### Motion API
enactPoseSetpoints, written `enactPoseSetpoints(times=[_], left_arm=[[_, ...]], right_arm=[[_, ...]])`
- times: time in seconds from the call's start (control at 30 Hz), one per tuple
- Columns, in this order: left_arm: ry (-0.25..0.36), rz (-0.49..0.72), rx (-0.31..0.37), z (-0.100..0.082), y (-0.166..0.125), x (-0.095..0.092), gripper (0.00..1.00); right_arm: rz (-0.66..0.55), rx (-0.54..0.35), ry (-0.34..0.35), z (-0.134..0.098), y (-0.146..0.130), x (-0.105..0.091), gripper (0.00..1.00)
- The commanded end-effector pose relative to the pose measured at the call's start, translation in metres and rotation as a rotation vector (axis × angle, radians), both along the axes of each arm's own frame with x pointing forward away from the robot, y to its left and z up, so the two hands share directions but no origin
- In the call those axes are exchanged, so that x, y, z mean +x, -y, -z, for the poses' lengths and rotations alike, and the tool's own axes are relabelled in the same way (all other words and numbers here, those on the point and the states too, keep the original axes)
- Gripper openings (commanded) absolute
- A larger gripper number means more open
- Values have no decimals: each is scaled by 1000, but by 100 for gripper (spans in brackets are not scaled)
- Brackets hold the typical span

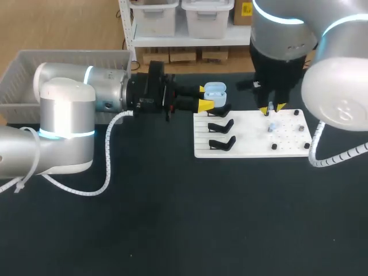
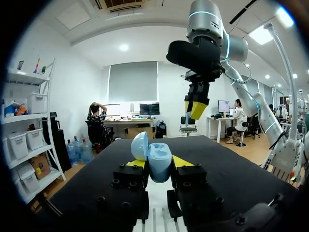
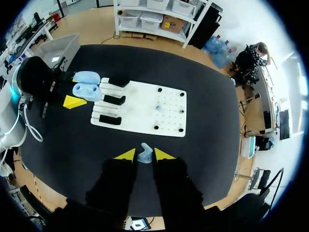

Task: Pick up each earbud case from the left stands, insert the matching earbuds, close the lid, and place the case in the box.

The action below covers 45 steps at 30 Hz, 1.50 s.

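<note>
My left gripper (image 1: 206, 96) is shut on a light blue earbud case (image 1: 215, 89), held over the far left corner of the white board (image 1: 253, 146) with its lid open. In the left wrist view the case (image 2: 159, 157) stands upright between the yellow fingertips of the left gripper (image 2: 158, 166). My right gripper (image 1: 273, 108) hangs over the board's far edge. In the right wrist view it (image 3: 143, 154) is shut on a small light blue earbud (image 3: 145, 152), high above the table. A second earbud (image 1: 273, 127) rests on the board. Three black stands (image 1: 221, 126) along the board's left side are empty.
A grey basket (image 1: 57, 60) stands at the table's far left, behind my left arm. Small black pegs (image 1: 273, 146) dot the right half of the board. My right gripper (image 2: 195, 108) hangs ahead of the left one and above it.
</note>
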State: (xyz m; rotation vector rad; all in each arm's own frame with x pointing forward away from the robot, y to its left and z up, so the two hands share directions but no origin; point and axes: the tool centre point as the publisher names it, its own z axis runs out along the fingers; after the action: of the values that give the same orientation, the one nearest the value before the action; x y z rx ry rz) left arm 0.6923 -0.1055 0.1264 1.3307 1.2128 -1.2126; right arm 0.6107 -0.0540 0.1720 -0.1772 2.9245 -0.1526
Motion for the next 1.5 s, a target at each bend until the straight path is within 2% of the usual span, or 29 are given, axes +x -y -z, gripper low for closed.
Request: enactPoseSetpoints(times=[0.03,0.23,0.3,0.37,0.4,0.63,0.93,1.1,1.5], left_arm=[[3,-6,-2,1,0,-2,0],[3,-6,-2,1,0,-2,0],[3,-6,-2,1,0,-2,0],[3,-6,-2,1,0,-2,0],[3,-6,-2,1,0,-2,0],[3,-6,-2,1,0,-2,0],[3,-6,-2,1,0,-2,0],[3,-6,-2,1,0,-2,0],[3,-6,-2,1,0,-2,0]], right_arm=[[1,1,4,0,1,-2,0],[4,2,10,-2,-5,1,0],[21,-84,54,-3,-13,5,0],[77,-59,56,-6,-20,10,0],[99,-84,66,-7,-23,13,0],[286,-100,42,-20,-44,21,0],[415,-72,-3,-26,-66,26,0],[443,-48,-11,-23,-75,26,0],[443,-48,-11,-23,-75,26,0]])
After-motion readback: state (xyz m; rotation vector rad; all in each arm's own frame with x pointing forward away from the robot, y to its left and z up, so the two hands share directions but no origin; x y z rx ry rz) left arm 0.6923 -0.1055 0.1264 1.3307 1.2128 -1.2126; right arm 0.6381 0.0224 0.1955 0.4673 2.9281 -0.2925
